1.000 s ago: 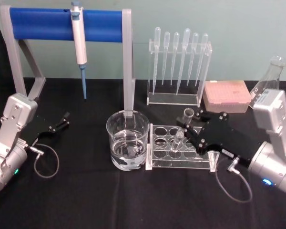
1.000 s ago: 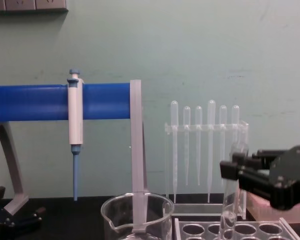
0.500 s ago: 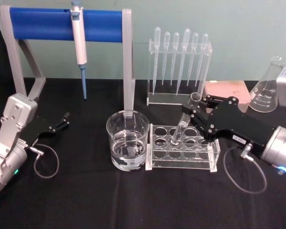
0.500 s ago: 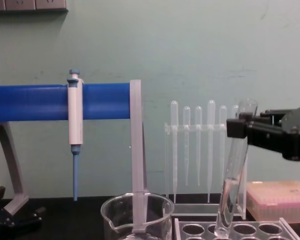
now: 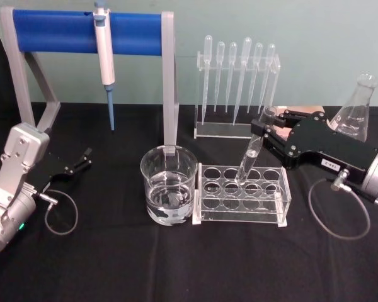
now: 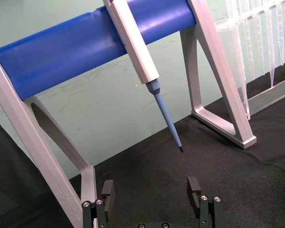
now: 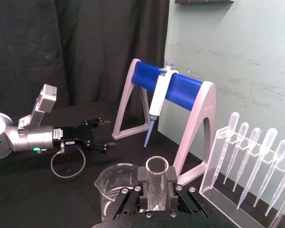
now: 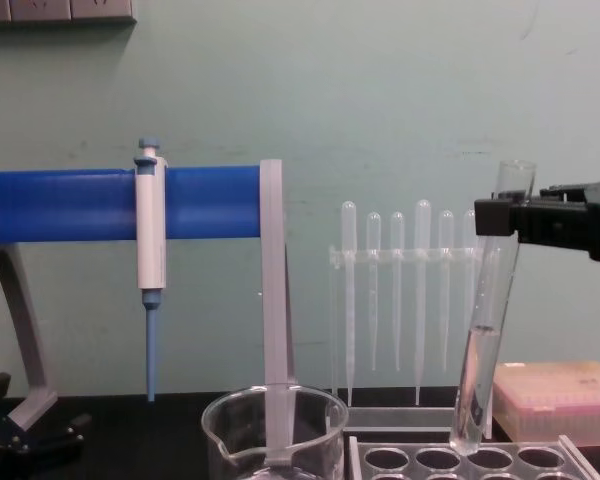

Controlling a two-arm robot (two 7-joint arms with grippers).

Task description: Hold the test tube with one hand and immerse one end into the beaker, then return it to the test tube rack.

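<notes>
Now the right pincer [image 5: 268, 123] is clamped just under the flared rim of the test tube [image 5: 251, 154], which hangs tilted, its round bottom just above the holes of the clear plastic rack [image 5: 239, 212]. This looks like the carry step: the next move is to swing left over the wide glass beaker [image 5: 145, 179], partly filled with water, then straighten and lower. Smooth glass may slip. The left pincer [image 5: 80, 162] rests with its fingers apart on the black tabletop [image 5: 176, 264].
</notes>
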